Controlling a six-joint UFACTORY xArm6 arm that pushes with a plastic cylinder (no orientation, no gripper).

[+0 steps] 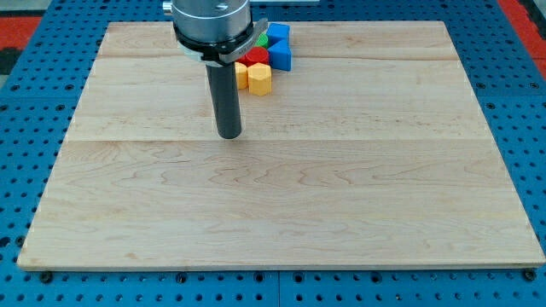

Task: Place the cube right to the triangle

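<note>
My tip [229, 134] rests on the wooden board [281, 205], touching no block; the rod has no jaws and holds nothing. The blocks cluster toward the view's top and slightly right of my tip, near but apart: yellow hexagonal block [258, 78] closest; red block [256, 58] behind it; blue cube [277, 36] farthest; blue triangle [282, 57] right; green block [263, 42] partly hidden.
</note>
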